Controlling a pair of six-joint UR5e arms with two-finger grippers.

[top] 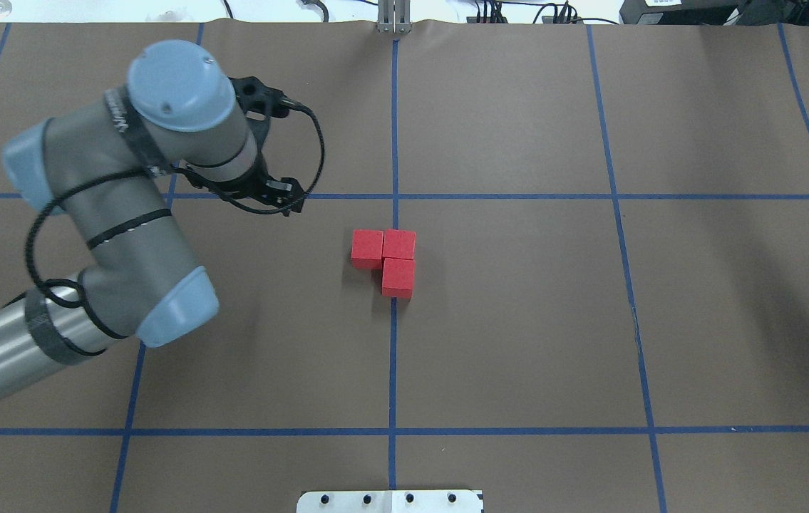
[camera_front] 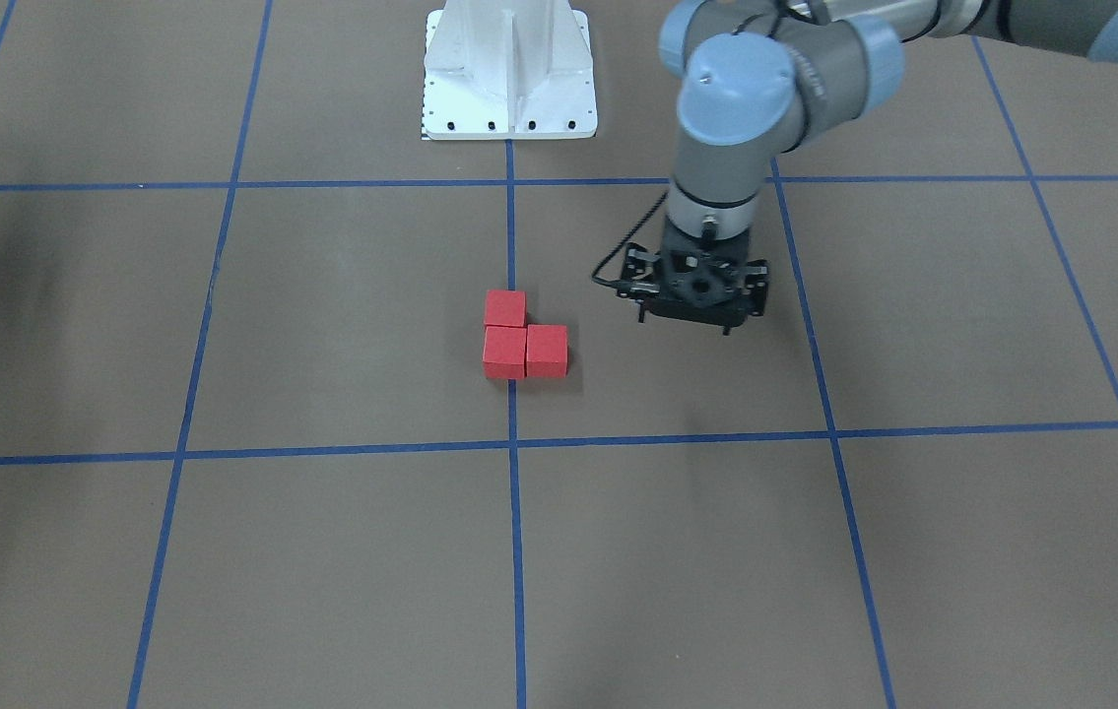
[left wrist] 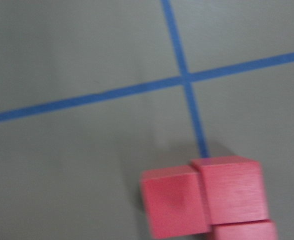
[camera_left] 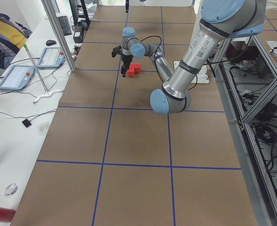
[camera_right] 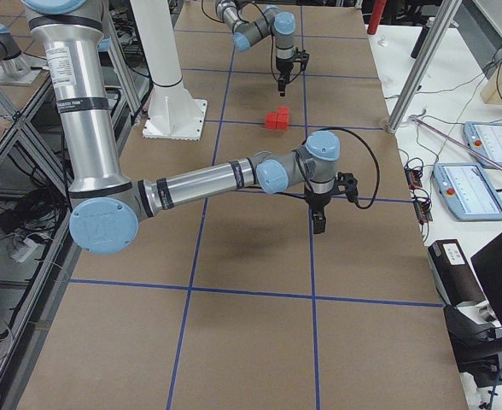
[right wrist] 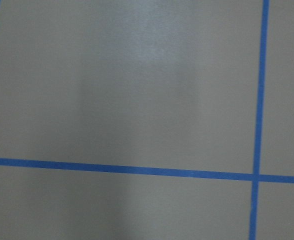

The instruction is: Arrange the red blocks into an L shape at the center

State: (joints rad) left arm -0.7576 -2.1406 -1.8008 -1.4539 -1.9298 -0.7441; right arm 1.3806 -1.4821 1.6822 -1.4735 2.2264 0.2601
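Observation:
Three red blocks [camera_front: 504,307] [camera_front: 504,352] [camera_front: 547,351] lie touching in an L on the brown floor, at the middle vertical tape line [camera_front: 511,236]. In the overhead view the L [top: 398,277] sits just below the middle tape crossing. The left wrist view shows the blocks [left wrist: 227,190] at its bottom edge. My left gripper [camera_front: 683,325] hovers to the side of the blocks, apart from them, with its fingers spread and empty. My right gripper [camera_right: 319,224] hangs far from the blocks, over bare floor. It is open.
The white robot base [camera_front: 509,69] stands behind the blocks on the middle line. The left arm's elbow [top: 176,306] hangs over the left half. Tablets and cables lie on the operators' bench [camera_left: 16,77], where a person sits.

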